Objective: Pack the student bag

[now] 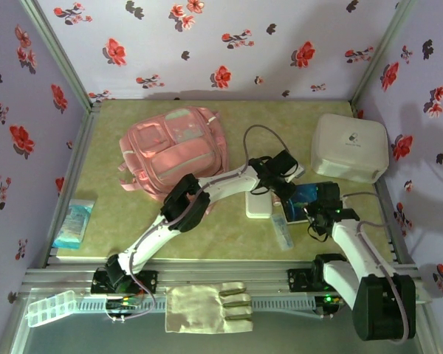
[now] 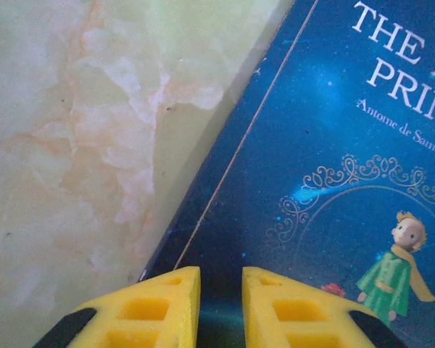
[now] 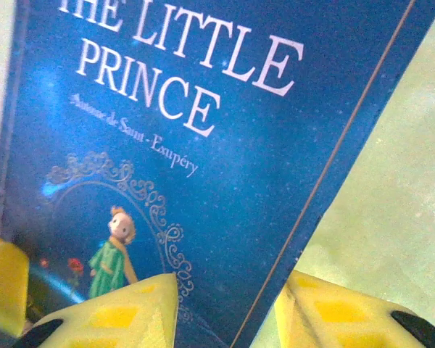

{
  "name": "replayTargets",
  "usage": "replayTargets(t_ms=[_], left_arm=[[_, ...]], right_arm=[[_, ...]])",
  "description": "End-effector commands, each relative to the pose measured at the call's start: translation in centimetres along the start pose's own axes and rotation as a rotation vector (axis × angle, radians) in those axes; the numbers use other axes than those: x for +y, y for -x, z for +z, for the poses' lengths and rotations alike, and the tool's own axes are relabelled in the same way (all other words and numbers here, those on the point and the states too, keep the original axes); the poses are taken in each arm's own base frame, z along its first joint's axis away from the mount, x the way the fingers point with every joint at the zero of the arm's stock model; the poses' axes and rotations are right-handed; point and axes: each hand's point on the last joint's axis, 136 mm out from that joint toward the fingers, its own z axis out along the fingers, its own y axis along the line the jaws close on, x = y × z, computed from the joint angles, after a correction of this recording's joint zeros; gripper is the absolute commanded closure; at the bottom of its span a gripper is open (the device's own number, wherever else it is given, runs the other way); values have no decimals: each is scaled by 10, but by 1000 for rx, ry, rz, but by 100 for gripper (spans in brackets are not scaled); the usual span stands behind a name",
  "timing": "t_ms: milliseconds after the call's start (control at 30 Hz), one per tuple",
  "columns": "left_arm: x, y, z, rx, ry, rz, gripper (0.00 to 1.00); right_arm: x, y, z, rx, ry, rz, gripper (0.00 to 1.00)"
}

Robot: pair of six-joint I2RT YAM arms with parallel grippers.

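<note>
Where glossy blue book (image 3: 203, 145) lies, left gripper (image 2: 221, 312) narrow, right gripper (image 3: 228, 312) wider, astride its edge.

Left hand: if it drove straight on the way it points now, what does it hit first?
The blue Little Prince book. The left hand points at its front cover, near the book's edge, with nothing showing in between. Depth is unclear from the wrist view, but the cover looks close.

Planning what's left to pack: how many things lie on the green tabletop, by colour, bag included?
Pink: 1, bag
White: 2, box, slab
Blue: 2, book, packet
Pale, colour unclear: 1, tube
Total: 6
</note>
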Motion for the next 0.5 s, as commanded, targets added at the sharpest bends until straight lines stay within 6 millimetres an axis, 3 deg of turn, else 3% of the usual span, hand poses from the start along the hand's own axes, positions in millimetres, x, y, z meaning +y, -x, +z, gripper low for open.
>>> replayTargets(t_ms=[0,267,467], left_arm=[[-1,-40,20,131,3,30,79],[0,-46,23,148,3,32,81],[-1,-43,21,143,2,34,82]], right_arm=[[34,12,-17,-37,140,-26,61],[49,13,-26,-29,195,-14,62],[47,16,-26,-45,186,-10,75]])
